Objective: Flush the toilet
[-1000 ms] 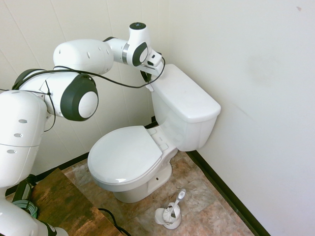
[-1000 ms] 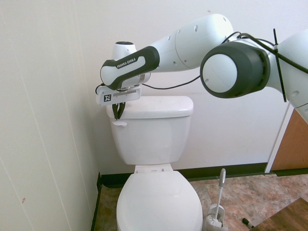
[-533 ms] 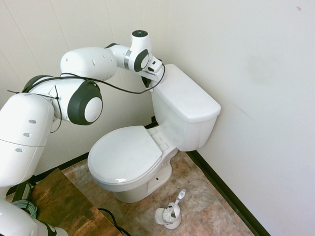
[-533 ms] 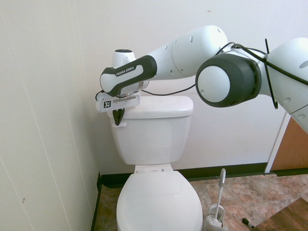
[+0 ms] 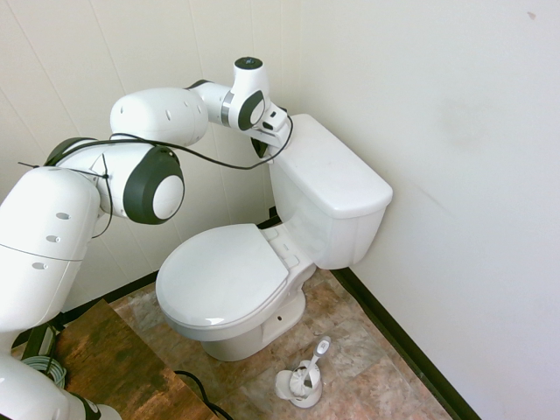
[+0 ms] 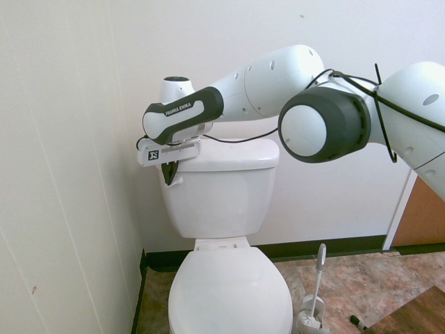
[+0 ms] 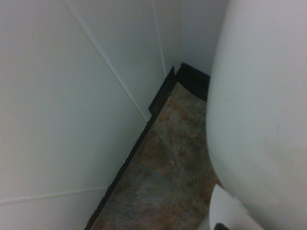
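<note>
A small bathroom corner is shown, enclosed by pale off-white walls (image 5: 455, 131). One wall (image 6: 62, 181) is faced with smooth panels, and thin seams are seen running down and across it. A black baseboard (image 5: 398, 337) is fitted along the foot of the walls and is carried round the corner (image 7: 184, 76). The floor (image 5: 350, 350) is covered with mottled brown and tan stone-look sheet. A white toilet brush in its holder (image 5: 302, 378) is set on the floor near the baseboard. A piece of orange-brown wood panel (image 6: 425, 209) is seen at one edge. Even, soft light is spread throughout, and no hard shadows are cast.
</note>
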`<state>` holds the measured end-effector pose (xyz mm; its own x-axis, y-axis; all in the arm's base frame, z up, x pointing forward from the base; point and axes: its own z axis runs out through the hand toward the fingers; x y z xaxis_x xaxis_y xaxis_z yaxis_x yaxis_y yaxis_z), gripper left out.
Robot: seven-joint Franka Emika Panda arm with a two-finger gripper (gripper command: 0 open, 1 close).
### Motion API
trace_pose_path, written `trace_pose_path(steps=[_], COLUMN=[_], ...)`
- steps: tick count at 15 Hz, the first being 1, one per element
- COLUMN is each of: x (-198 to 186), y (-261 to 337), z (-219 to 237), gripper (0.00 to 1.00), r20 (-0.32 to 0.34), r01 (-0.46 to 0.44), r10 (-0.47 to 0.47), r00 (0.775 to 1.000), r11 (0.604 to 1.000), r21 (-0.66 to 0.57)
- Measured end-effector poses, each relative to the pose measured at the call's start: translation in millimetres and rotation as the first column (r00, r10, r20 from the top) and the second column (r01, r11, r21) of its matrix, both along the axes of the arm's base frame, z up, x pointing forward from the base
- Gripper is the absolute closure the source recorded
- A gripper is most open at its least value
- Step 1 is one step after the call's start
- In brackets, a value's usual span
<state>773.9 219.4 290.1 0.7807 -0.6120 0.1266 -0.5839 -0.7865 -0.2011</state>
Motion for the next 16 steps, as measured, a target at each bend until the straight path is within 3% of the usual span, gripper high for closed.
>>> trace_pose_path(steps=[7,16], x=[-18.1,-106.4], y=[-5.3,-25.0], z=[62.4,133.3], gripper=[1.0,1.0], r20=[0.012,-0.078], r01=[0.007,0.044], r10=[-0.006,-0.048], r00=[1.0,0.996], r11=[0.999,0.997], r21=[-0.043,-0.059])
